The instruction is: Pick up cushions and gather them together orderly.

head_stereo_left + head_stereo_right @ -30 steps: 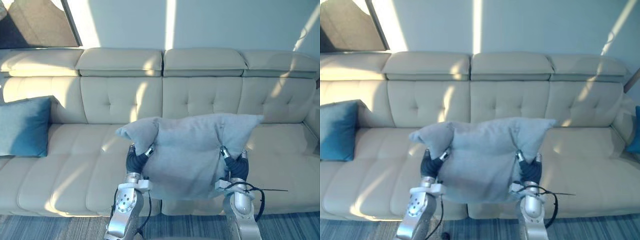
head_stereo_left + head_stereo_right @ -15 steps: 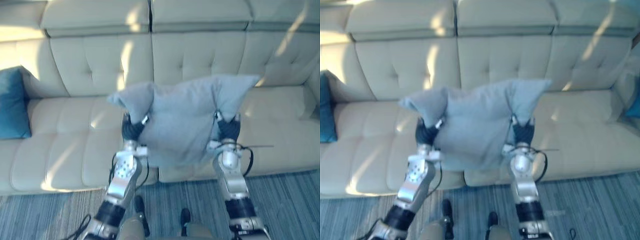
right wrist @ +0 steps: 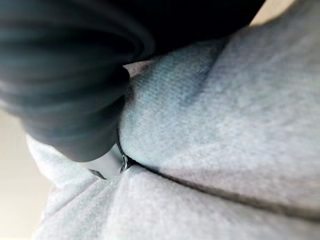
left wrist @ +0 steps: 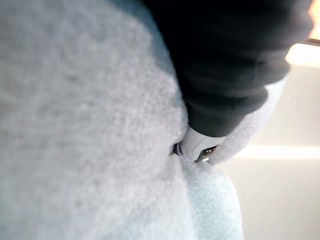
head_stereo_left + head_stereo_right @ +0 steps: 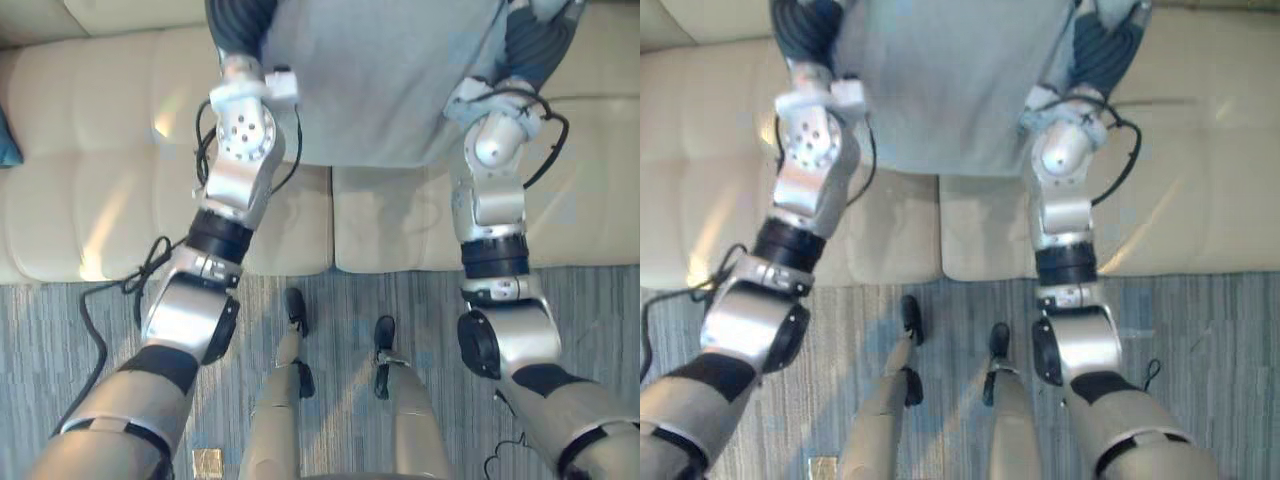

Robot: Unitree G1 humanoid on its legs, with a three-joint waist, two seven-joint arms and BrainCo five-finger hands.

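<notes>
A grey cushion [image 5: 380, 80] hangs over the cream sofa seat [image 5: 90, 170], held between both hands. My left hand [image 5: 238, 22] grips its left side, and my right hand [image 5: 538, 40] grips its right side. In the left wrist view the grey cloth [image 4: 75, 125] bunches around the dark cover, and a silver fingertip [image 4: 195, 146] digs into a fold. The right wrist view is much the same, with a finger [image 3: 107, 162] pressed into the cushion [image 3: 225, 125]. The cushion's upper part is cut off by the views' top edge.
The sofa's front edge [image 5: 330, 265] runs across the middle, with blue-grey striped carpet [image 5: 590, 320] below it. A sliver of a blue cushion [image 5: 5, 145] shows at the far left on the seat.
The camera has tipped down, so the sofa back has left the view and the floor has come in. Both hands still hold the grey cushion the same way.
</notes>
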